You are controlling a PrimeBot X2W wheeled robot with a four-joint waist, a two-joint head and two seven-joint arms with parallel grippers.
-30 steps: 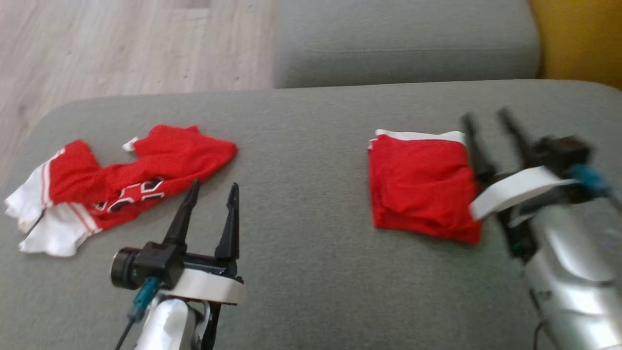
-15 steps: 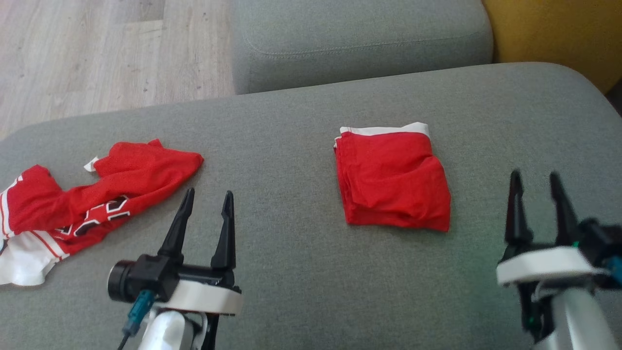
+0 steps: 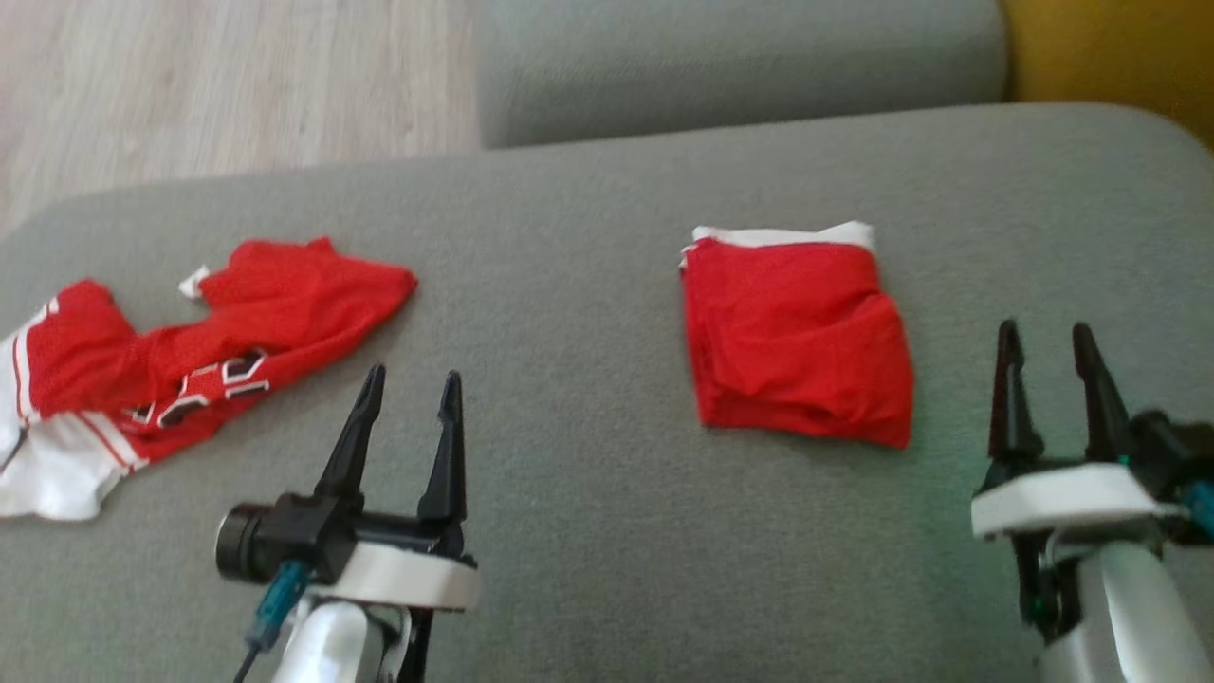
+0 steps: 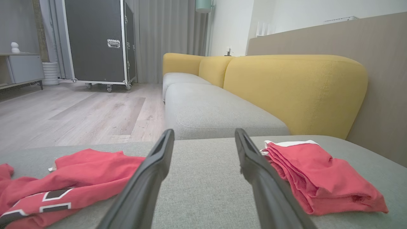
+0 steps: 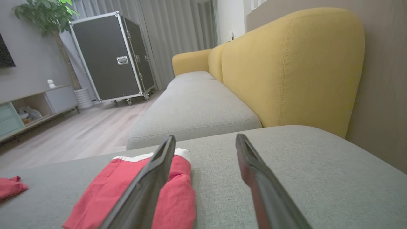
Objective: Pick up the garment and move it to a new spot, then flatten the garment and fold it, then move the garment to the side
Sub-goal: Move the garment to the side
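My left gripper (image 3: 413, 374) is open, its two fingers spread and holding nothing. It stands over the bare grey cushion (image 3: 588, 531), between the two red cloths. My right gripper (image 3: 1044, 329) is also spread wide and empty, just to the right of the folded red garment (image 3: 797, 341) and nearer to me, not touching it.

The folded red garment lies flat in the right half of the cushion, with a white band along its far edge. In my left wrist view its stacked layers (image 4: 318, 178) show on the side that faces my fingers. The crumpled red jersey (image 3: 218, 332) lies in the left half. Its white part reaches the left border of the head view, close to the rounded left edge of the cushion.

A wide strip of bare fabric is free between the two cloths. There is also free fabric in front of both of them and to the right of the folded one. Behind the far edge of the cushion come a second grey seat (image 3: 740, 66), the yellow backrest (image 3: 1110, 47) and the wooden floor (image 3: 237, 85).

The jersey carries black characters with white outlines (image 3: 204, 394), but the folds hide them and I cannot read them. On the folded garment I see no writing.
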